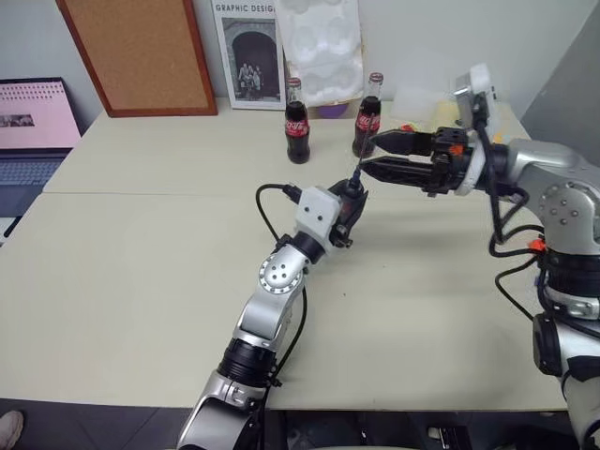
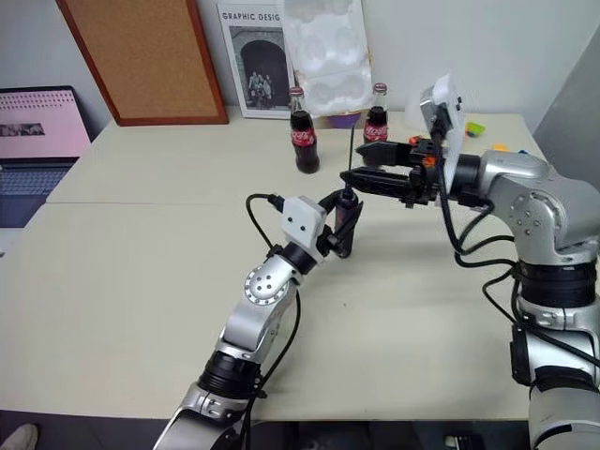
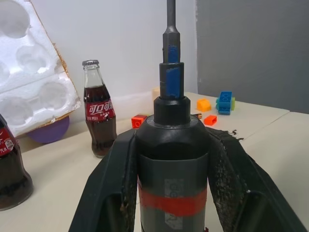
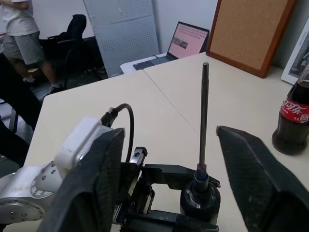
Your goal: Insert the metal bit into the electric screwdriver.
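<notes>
My left gripper [image 1: 348, 204] is shut on the electric screwdriver [image 3: 171, 159], a black barrel with a red band and a blue tip [image 3: 173, 79], and holds it upright above the table's middle. The metal bit [image 4: 204, 116] stands straight up out of that tip, a thin grey rod. My right gripper [image 1: 367, 155] reaches in level from the right. It is open, with its fingers [image 4: 91, 183] wide apart on either side of the bit and not touching it.
Two cola bottles [image 1: 297, 122] [image 1: 367, 117] stand just behind the grippers. A white foam tray [image 1: 323, 47], a poster and a cork board [image 1: 141, 52] lean on the back wall. Small coloured bricks [image 3: 224, 102] lie far right, a laptop [image 1: 28, 131] far left. A person [image 4: 19, 29] stands across the room.
</notes>
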{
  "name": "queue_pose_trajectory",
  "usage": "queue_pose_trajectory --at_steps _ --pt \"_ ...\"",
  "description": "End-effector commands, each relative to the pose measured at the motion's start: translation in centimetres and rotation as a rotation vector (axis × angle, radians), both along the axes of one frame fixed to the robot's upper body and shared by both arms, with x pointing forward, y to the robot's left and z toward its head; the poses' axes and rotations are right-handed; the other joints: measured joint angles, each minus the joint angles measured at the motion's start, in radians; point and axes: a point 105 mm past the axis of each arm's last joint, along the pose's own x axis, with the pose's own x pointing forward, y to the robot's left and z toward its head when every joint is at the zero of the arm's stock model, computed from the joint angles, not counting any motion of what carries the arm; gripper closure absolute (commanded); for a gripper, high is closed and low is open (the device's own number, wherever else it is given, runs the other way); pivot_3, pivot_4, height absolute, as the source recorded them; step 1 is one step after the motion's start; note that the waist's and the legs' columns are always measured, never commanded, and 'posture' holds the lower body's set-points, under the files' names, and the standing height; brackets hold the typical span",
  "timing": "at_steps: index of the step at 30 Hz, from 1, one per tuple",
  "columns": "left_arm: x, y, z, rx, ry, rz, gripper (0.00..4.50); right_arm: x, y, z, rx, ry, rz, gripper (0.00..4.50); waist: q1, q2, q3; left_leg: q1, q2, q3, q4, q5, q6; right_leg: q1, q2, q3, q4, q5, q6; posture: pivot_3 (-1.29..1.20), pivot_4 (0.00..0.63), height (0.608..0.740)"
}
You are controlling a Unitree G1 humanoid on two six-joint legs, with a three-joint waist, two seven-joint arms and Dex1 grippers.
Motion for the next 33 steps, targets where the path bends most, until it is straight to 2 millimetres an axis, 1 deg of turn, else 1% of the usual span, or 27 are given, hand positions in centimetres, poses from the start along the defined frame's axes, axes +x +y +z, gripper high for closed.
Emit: queue_pose_trajectory --at_steps 1,3,6,9,12,13,14,17,19,21,24,29,33 --pt "0.1 0.3 1.5 0.016 -0.057 0.004 2.86 -1.4 -1.2 1.0 0.005 -0.075 -0.044 0.15 -0.001 0.000 0.000 0.000 0.000 0.000 0.000 0.000 0.000 0.000 0.000 0.000 0.000 0.000 0.000 0.00 0.150 0.740" --pt "0.4 0.8 2.7 0.048 -0.108 0.022 2.86 -1.8 -1.9 0.8 -0.021 -0.098 -0.087 0.00 -0.001 0.000 0.000 0.000 0.000 0.000 0.000 0.000 0.000 0.000 0.000 0.000 0.000 0.000 0.000 0.00 0.150 0.740" --pt "1.3 2.1 4.2 0.138 -0.171 0.071 2.86 -2.3 -3.1 0.6 -0.034 -0.121 -0.156 0.00 -0.003 0.000 0.001 -0.002 0.000 0.000 0.000 0.000 0.000 -0.003 0.000 0.000 0.001 0.000 0.000 0.00 0.150 0.740" --pt "2.8 3.4 5.2 0.329 -0.210 0.084 2.86 -3.5 -4.5 0.0 -0.079 -0.139 -0.221 0.00 0.002 0.000 0.001 -0.006 0.000 0.000 0.000 0.000 0.000 -0.006 0.000 0.000 0.001 0.000 0.000 0.00 0.150 0.740" --pt "4.5 4.7 5.4 0.486 -0.210 0.094 2.86 -4.4 -5.1 -0.7 -0.119 -0.140 -0.253 0.00 0.003 0.000 0.001 -0.008 0.000 0.000 0.000 0.000 0.000 -0.008 0.000 -0.001 0.001 0.000 0.000 0.00 0.150 0.740" --pt "4.9 4.8 5.0 0.548 -0.201 0.079 2.86 -4.6 -5.3 -1.0 -0.128 -0.137 -0.261 0.00 0.005 0.000 0.001 -0.008 0.000 0.000 0.000 0.000 0.000 -0.008 0.000 0.000 0.000 0.000 0.001 0.00 0.150 0.740" --pt "5.3 4.7 4.3 0.648 -0.202 0.046 2.86 -4.9 -5.6 -1.3 -0.145 -0.136 -0.272 0.00 0.004 0.000 0.001 -0.008 0.000 0.000 0.000 0.000 0.000 -0.008 0.000 -0.001 0.001 0.000 0.001 0.00 0.150 0.740" --pt "5.9 4.5 2.2 0.864 -0.175 -0.043 2.86 -5.3 -5.7 -2.0 -0.195 -0.139 -0.288 0.00 0.005 0.000 0.001 -0.008 0.000 0.000 -0.001 0.000 0.000 -0.008 0.000 -0.001 0.000 0.000 0.001 0.00 0.150 0.740" --pt "5.8 3.8 -0.5 1.078 -0.144 -0.164 2.86 -5.5 -5.6 -3.0 -0.272 -0.146 -0.298 0.00 0.006 0.000 0.002 -0.008 0.000 0.000 -0.002 0.000 0.000 -0.009 0.000 -0.001 0.000 0.000 0.001 0.00 0.150 0.740" --pt "5.4 3.6 -2.4 1.208 -0.108 -0.266 2.86 -5.6 -5.8 -4.1 -0.361 -0.151 -0.313 0.00 0.006 0.000 0.002 -0.009 0.000 0.000 -0.002 0.000 0.000 -0.009 0.000 -0.001 0.000 0.000 0.001 0.00 0.150 0.740" --pt "4.9 3.0 -4.2 1.312 -0.070 -0.387 2.86 -6.0 -5.7 -5.5 -0.452 -0.156 -0.292 0.00 0.003 0.000 0.002 -0.008 0.000 0.001 -0.002 0.000 0.000 -0.008 0.000 -0.001 0.000 -0.001 0.000 0.00 0.150 0.740" --pt "4.8 1.9 -5.8 1.386 -0.037 -0.461 2.86 -6.4 -5.8 -7.4 -0.525 -0.135 -0.284 0.00 0.001 0.000 0.002 -0.008 0.000 0.001 -0.001 0.000 0.000 -0.009 0.000 0.000 0.001 -0.001 0.001 0.00 0.150 0.740" --pt "4.8 1.4 -6.9 1.417 -0.003 -0.486 2.86 -6.5 -5.6 -8.1 -0.533 -0.129 -0.275 0.00 0.002 0.000 0.001 -0.008 -0.001 0.001 -0.001 0.000 0.000 -0.008 0.000 0.000 0.001 -0.001 0.001 0.00 0.150 0.740"
